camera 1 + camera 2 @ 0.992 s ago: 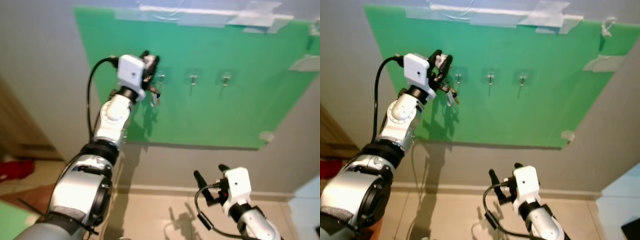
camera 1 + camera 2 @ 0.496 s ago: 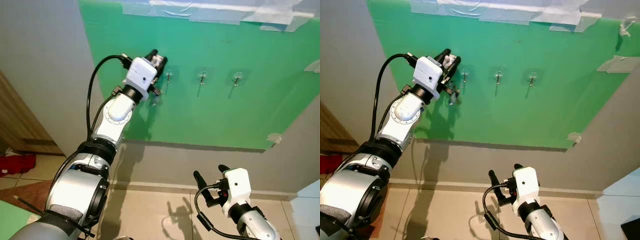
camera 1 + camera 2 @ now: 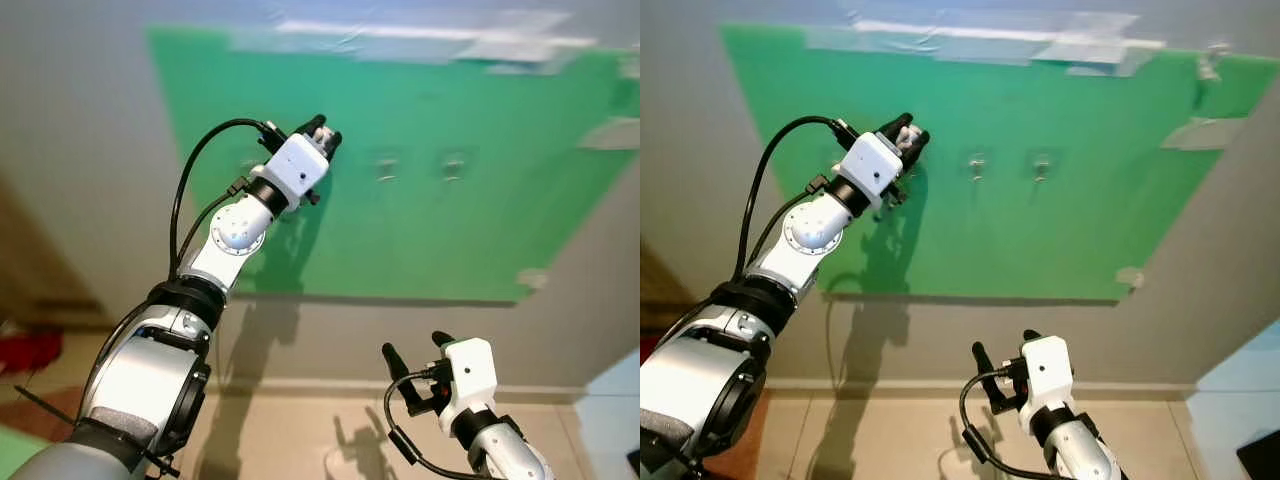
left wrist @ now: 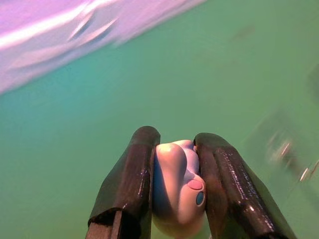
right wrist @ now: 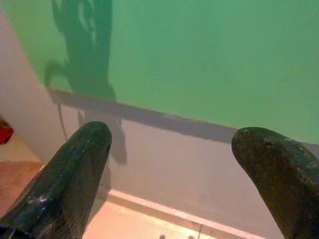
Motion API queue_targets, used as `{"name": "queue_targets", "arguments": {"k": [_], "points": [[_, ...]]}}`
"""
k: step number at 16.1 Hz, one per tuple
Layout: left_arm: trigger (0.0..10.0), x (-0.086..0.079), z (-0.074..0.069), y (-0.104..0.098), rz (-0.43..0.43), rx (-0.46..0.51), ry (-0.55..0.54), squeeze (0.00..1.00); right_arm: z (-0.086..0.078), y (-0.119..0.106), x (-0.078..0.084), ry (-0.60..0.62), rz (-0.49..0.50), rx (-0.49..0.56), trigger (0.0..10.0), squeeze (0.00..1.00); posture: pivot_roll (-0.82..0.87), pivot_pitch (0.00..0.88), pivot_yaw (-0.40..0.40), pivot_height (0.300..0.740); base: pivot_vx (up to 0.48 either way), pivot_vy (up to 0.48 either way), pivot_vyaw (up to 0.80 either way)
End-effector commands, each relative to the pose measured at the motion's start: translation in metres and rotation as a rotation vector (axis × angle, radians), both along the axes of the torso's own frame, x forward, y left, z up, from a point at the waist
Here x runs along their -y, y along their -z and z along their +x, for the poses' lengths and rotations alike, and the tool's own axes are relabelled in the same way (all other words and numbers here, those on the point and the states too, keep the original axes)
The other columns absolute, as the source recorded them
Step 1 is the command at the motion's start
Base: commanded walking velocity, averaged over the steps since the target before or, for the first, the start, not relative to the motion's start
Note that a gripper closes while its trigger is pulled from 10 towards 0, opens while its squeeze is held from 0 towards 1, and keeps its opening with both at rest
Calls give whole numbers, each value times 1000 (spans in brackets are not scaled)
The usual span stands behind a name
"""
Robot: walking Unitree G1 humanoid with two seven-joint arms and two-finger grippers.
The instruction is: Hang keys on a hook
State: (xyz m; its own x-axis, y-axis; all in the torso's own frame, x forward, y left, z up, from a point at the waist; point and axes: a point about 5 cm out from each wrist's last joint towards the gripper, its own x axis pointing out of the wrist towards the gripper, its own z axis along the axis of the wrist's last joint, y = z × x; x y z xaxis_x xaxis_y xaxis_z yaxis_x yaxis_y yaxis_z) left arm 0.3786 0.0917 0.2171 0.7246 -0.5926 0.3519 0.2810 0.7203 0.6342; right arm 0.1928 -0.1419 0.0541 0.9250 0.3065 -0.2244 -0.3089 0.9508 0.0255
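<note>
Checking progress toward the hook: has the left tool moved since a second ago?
Yes. The left tool has come closer to the green board, now covering the second hook from the left.

Both head views looked forward and down at the green board [image 3: 430,220] on the wall, sharing almost the same scene. The left wrist camera sat close against that board; the right wrist camera faced its lower edge from farther back.

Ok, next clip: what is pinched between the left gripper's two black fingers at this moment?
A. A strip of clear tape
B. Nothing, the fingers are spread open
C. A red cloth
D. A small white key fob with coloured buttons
D. In the left wrist view the left gripper is closed on a white key fob with a red and a blue button, held up against the green board.
</note>
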Motion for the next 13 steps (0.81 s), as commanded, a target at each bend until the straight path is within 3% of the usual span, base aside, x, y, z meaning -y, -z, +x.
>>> {"name": "queue_targets", "arguments": {"k": [1, 3, 5, 7, 8, 11, 13], "points": [[0, 11, -2, -5, 27, 40, 40, 0, -1, 0, 5, 16, -18, 3, 10000, 0, -218, 41, 44, 740, 289, -382, 0], [0, 12, -4, -5, 49, 78, 35, 0, -2, 0, 5, 19, -18, 3, 10000, 0, -220, 44, 46, 740, 161, -176, 0], [0, 9, -7, -3, 124, 156, 14, 0, -2, -1, 6, 21, -18, 4, 10000, 0, -220, 48, 45, 740, 0, 0, 0], [0, -1, -8, 0, 184, 230, -38, 0, -3, -2, 6, 22, -18, 5, 10000, 0, -220, 51, 46, 740, 0, 0, 0], [0, -3, -9, -1, 186, 248, -49, 0, -4, -2, 6, 23, -18, 5, 10000, 0, -220, 51, 46, 740, 0, 0, 0], [0, -20, -17, -20, 79, 454, -157, 0, -4, -2, 6, 25, -18, 4, 10000, 0, -226, 58, 42, 740, 0, 0, 0], [0, -25, -19, -11, 134, 513, -200, 0, -4, -1, 7, 24, -21, 1, 10000, 0, -227, 62, 36, 740, 0, 0, 0]]}}
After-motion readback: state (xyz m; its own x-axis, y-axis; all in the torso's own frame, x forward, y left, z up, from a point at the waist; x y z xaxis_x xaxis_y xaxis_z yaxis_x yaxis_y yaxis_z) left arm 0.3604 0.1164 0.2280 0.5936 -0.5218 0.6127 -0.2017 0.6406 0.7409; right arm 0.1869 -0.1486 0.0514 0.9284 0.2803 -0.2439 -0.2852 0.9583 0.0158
